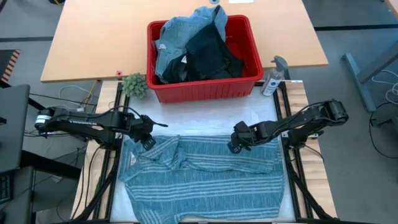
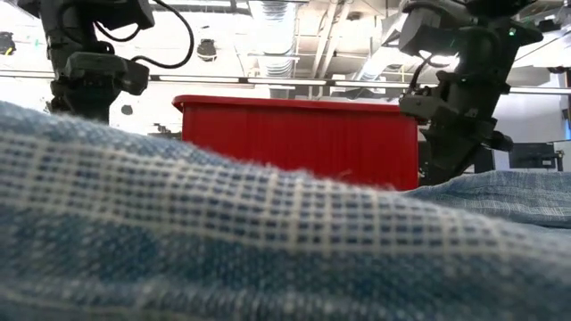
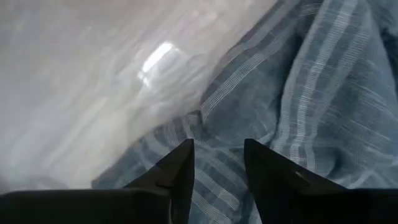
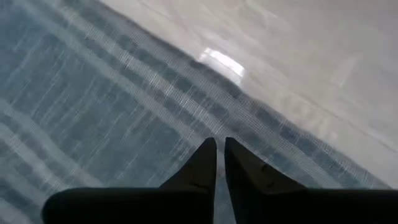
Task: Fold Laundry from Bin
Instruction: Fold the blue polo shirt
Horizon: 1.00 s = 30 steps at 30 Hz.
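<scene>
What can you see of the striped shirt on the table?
The striped shirt is blue-grey woven cloth with thin white stripes. It lies spread over the near part of the table, in front of the red bin, bunched and creased toward its left side. The left gripper and right gripper sit over its far edge, left jaws apart, right nearly closed.

shirt (image 1: 205, 174): blue-grey, white stripes, spread flat, rumpled, just in front of bin
bin (image 1: 205, 90): red, holds heaped denim and dark clothes
</scene>
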### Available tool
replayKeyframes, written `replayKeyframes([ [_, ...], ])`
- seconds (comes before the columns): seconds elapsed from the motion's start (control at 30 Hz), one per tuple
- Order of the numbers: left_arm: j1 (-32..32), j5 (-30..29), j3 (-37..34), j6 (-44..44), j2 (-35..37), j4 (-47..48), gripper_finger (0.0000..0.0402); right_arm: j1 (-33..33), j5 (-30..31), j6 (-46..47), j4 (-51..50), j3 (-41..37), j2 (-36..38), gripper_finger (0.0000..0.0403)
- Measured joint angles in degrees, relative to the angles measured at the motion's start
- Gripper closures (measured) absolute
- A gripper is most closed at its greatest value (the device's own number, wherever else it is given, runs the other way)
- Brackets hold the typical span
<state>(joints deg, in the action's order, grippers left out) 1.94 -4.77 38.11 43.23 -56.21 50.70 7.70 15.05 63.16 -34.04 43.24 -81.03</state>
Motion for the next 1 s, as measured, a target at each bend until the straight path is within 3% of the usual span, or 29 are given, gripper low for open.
replayKeyframes([
  [0.13, -1.3, 0.4, 0.0, 2.3, 0.0, -0.5, 0.0274, 0.2, 0.1, 0.3, -0.3, -0.1, 0.0, 0.0385],
  [0.23, -1.8, -0.5, 0.0, 1.9, -0.4, -0.7, 0.0286, -0.5, -0.2, 1.7, -0.5, -2.2, 0.0, 0.0386],
  [0.4, -1.8, 4.0, 0.0, 0.8, -0.8, -2.9, 0.0334, -1.1, -3.0, 4.7, -0.3, -6.1, 0.0, 0.0386],
  [0.57, -1.9, 2.9, -0.2, 0.6, -1.3, -1.4, 0.0392, -1.4, -2.6, 5.8, 0.2, -7.8, 0.2, 0.0387],
  [0.8, -1.9, 5.5, -7.9, 1.7, -2.6, -6.1, 0.0400, -5.8, -0.3, 3.1, -0.8, -7.9, 0.2, 0.0387],
  [1.0, -0.4, 2.1, -13.4, 3.0, -2.6, -8.2, 0.0401, -9.9, 0.2, -0.7, -2.5, -7.9, 0.1, 0.0387],
])
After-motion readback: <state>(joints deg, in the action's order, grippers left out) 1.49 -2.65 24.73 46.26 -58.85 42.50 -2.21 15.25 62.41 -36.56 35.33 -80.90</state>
